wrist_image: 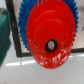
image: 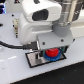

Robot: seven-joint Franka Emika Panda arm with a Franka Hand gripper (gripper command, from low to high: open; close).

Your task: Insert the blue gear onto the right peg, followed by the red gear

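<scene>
The robot arm's pincer [image: 50, 49] hangs low over the black-framed plate [image: 34, 61] on the white worktop [image: 15, 70]. The red gear [wrist_image: 50, 36] sits just beneath it, stacked on the wider blue gear [wrist_image: 26, 8], a peg [wrist_image: 50, 46] showing through its centre hole. Whether the pincer grips the red gear cannot be told.

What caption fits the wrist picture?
Red gear stacked over the blue gear on the black-framed plate.
</scene>
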